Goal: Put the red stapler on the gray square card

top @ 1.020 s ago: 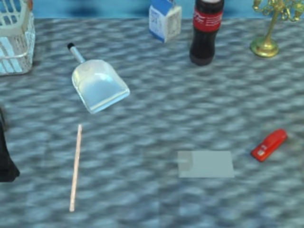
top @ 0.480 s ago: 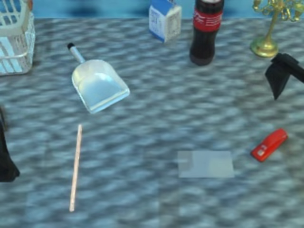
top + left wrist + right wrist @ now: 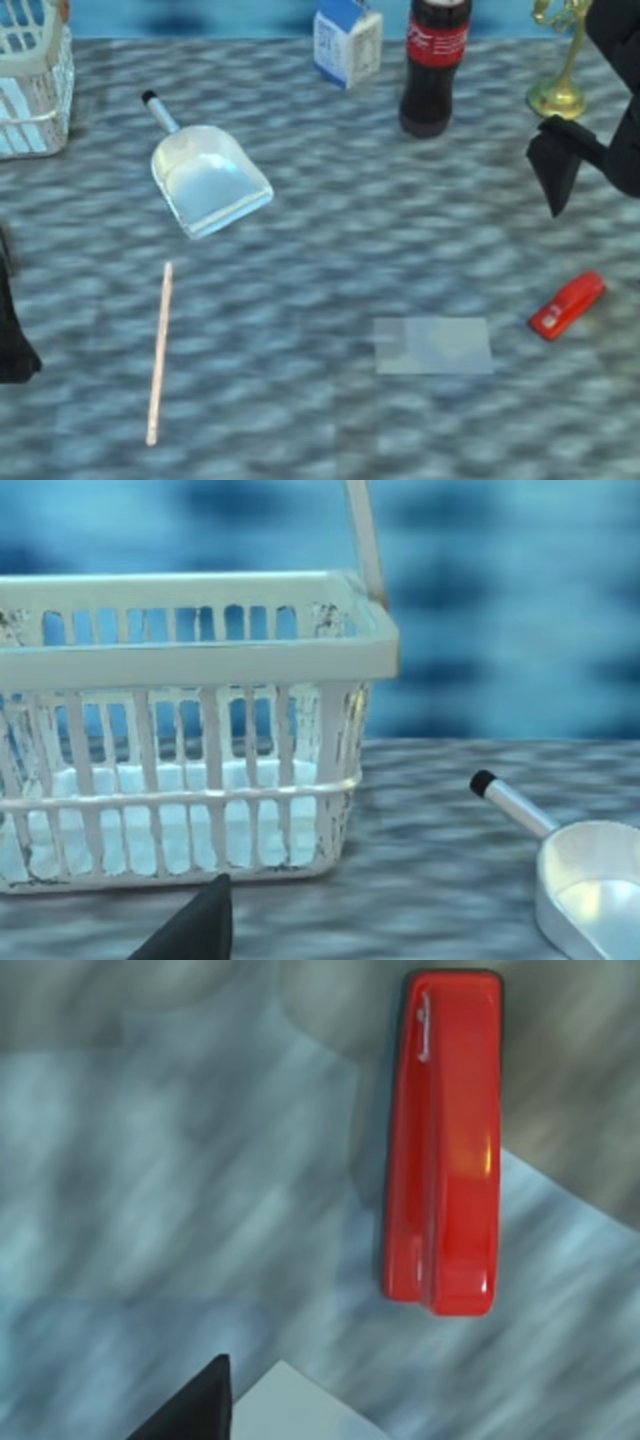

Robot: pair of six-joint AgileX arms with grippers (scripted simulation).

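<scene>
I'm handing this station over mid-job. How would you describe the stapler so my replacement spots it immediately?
Start at the tall dark cola bottle with the red label at the far edge of the table, then drop toward the near right side. Just right of the flat pale gray square card lies the small glossy red stapler, angled and apart from the card. It is the only red object lying flat on the table.

The red stapler (image 3: 567, 305) lies just right of the gray square card (image 3: 434, 346) — apart.

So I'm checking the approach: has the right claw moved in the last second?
Yes. The right claw came in from the right edge, now nearer the gold candlestick.
</scene>
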